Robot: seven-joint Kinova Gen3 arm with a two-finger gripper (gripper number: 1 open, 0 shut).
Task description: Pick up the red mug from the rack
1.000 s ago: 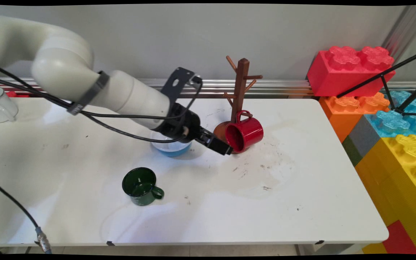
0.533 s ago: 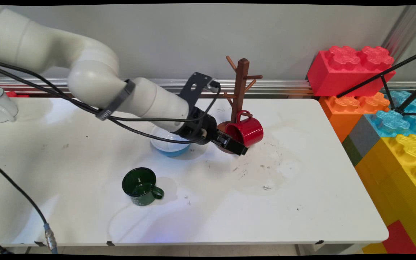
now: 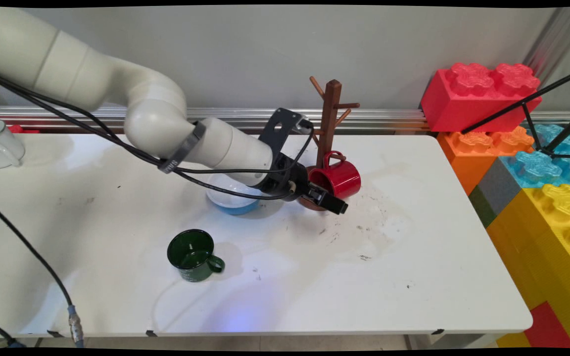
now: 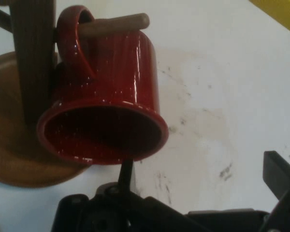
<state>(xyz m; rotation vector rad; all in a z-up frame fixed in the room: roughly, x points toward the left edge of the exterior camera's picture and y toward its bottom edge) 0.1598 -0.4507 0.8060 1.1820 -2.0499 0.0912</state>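
Reaching farther toward three o'clock, the gripper (image 3: pixel 332 201) now sits under the red mug (image 3: pixel 337 179) hanging on the wooden rack (image 3: pixel 332 113); its fingers (image 4: pixel 280 174) spread wide, one below the mug's rim.

No legible text anywhere

White jointed arm (image 3: pixel 117 94), black cables (image 3: pixel 92 133), black gripper (image 3: pixel 332 201).
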